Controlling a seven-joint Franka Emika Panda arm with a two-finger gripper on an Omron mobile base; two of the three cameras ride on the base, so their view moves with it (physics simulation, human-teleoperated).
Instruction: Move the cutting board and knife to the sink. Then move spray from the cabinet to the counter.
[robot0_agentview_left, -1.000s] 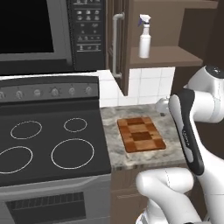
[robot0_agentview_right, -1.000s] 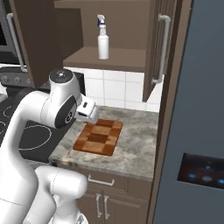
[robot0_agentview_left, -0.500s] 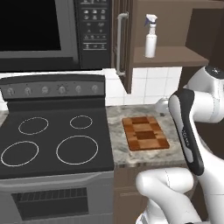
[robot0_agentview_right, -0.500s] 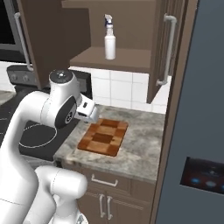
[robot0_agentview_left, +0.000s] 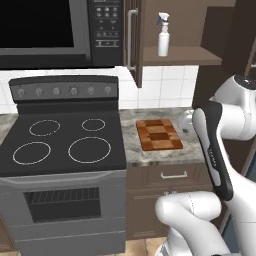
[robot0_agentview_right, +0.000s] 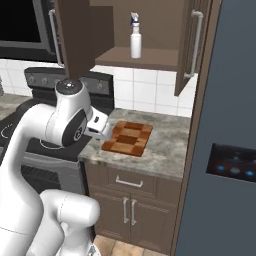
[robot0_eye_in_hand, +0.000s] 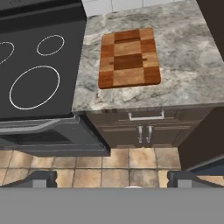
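Grey marble counter (robot0_eye_in_hand: 183, 57) fills my hand view's upper right; the cutting board (robot0_eye_in_hand: 128, 57) lies on it, upper centre, long axis running up-frame, well ahead of my spread, empty gripper (robot0_eye_in_hand: 109, 180).

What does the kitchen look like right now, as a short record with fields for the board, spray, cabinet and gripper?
cutting board: flat on the counter, right of the stovetop
spray: upright on the shelf of the cabinet
cabinet doors: open
gripper: open, holding nothing, high above the floor in front of the counter
knife: too hard to tell apart from the board
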